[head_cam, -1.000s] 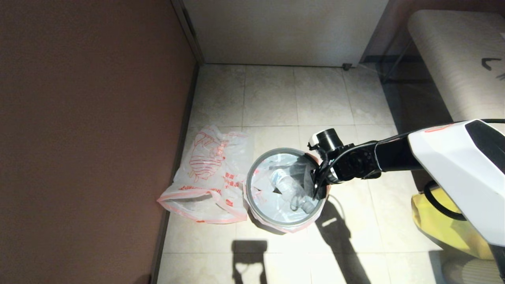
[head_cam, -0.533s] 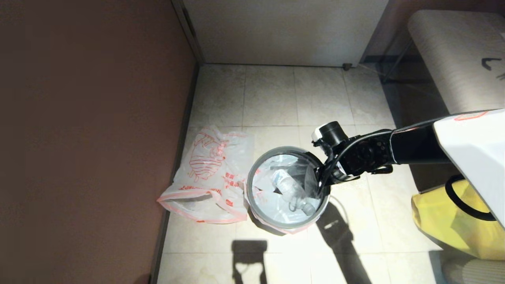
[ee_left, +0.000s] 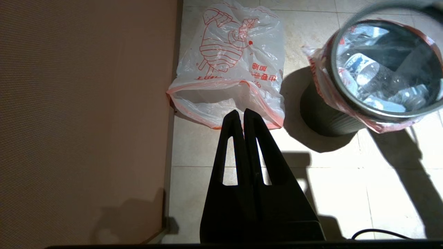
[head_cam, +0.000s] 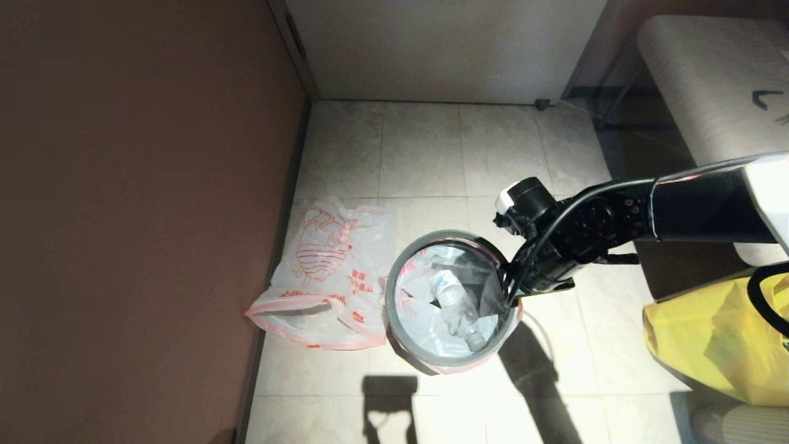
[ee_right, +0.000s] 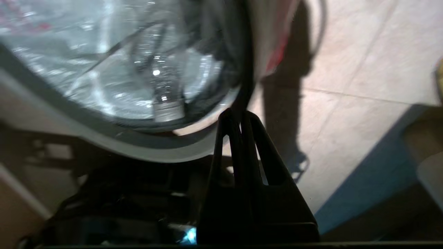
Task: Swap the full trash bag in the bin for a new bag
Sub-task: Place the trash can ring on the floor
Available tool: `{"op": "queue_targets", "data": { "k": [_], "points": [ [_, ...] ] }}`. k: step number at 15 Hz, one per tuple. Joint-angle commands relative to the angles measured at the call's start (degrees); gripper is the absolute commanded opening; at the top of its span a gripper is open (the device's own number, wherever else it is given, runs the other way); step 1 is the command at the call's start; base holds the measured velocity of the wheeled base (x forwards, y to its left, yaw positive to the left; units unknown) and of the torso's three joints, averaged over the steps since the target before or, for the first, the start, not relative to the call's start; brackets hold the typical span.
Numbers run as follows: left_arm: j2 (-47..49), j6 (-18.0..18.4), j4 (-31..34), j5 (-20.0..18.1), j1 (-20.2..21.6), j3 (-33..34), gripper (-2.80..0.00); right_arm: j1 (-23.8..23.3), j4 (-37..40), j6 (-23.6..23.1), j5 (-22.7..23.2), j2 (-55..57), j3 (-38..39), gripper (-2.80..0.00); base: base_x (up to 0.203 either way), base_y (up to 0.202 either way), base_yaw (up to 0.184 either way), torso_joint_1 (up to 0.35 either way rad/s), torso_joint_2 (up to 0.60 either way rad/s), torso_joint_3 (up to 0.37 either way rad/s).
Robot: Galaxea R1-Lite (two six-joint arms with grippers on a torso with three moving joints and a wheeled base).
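The bin [head_cam: 400,349] is small, round and black with a grey hoop [head_cam: 391,296] as its rim. It stands on the tiled floor. The full trash bag [head_cam: 419,296] lines it, holds clear plastic bottles, and its pink edge folds over the rim [ee_left: 325,86]. My right gripper [head_cam: 509,300] is at the bin's right rim, shut on the hoop [ee_right: 145,152]. The new bag [head_cam: 327,271], with its red drawing, lies flat to the bin's left. My left gripper [ee_left: 244,114] hangs shut and empty above the floor, near that bag's open edge [ee_left: 228,62].
A brown wall [head_cam: 142,216] runs close along the left of the new bag. A large yellow bag [head_cam: 709,339] lies on the floor at the right. A padded bench [head_cam: 709,92] stands at the back right. Pale tiles stretch behind the bin.
My right arm has lifted and swung right, staying shut at the rim. The hoop's right side has risen a little, so it sits tilted. The left gripper's earlier state is not shown.
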Motion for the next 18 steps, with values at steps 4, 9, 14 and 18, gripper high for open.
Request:
{"op": "queue_targets", "data": {
  "k": [4,9,14,18],
  "points": [
    [0.0,0.0,0.0,0.0,0.0,0.1,-2.8,1.9,0.4,1.5,3.6,-1.4,-0.2,-2.8,0.0,0.0,0.0,0.0,0.0,0.0],
    [0.0,0.0,0.0,0.0,0.1,0.0,-2.8,-0.4,0.0,1.5,-2.0,1.3,0.4,-2.8,0.0,0.0,0.0,0.0,0.0,0.0],
    [0.0,0.0,-0.1,0.0,0.1,0.0,-2.8,-1.4,-6.7,1.4,-6.3,7.0,0.4,0.0,0.0,0.0,0.0,0.0,0.0,0.0],
    [0.0,0.0,0.0,0.0,0.0,0.0,-2.8,-2.1,-9.8,1.3,-9.1,10.3,0.2,0.0,0.0,0.0,0.0,0.0,0.0,0.0]
  ]
}}
